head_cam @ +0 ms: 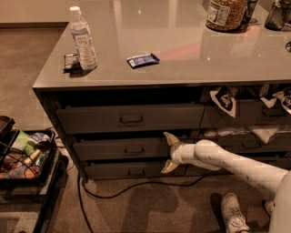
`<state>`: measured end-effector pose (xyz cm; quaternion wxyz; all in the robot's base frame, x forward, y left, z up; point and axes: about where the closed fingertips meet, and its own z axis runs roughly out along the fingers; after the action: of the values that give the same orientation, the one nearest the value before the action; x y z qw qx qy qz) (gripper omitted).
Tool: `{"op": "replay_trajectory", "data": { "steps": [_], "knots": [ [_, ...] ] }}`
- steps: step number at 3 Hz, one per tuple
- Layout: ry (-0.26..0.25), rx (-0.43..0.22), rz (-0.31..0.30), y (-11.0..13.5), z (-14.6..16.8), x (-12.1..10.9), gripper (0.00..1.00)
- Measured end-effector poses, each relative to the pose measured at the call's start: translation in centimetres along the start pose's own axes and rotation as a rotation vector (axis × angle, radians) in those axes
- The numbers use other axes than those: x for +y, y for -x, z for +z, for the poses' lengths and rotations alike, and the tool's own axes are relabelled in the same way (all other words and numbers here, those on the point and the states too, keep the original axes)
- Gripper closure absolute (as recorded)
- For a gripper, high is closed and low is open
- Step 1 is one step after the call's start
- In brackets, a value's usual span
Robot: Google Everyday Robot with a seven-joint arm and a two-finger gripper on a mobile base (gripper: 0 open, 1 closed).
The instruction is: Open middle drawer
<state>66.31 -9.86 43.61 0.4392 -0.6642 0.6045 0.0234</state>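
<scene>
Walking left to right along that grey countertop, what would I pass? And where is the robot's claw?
Water bottle → blue packet → jar. The gripper is below the countertop, open, at the right end of the middle drawer, right of its handle.
</scene>
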Motion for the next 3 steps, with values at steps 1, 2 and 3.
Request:
{"op": "replay_trajectory", "data": {
  "steps": [1, 2, 3],
  "knots": [
    [-0.017, -0.028, -0.009, -0.9, 3.0, -2.4, 0.0],
    [-0.017, -0.028, -0.009, -0.9, 3.0, -2.4, 0.0],
    [0.009, -0.033, 0.012, -1.2, 4.0, -2.1, 0.0]
  ]
}}
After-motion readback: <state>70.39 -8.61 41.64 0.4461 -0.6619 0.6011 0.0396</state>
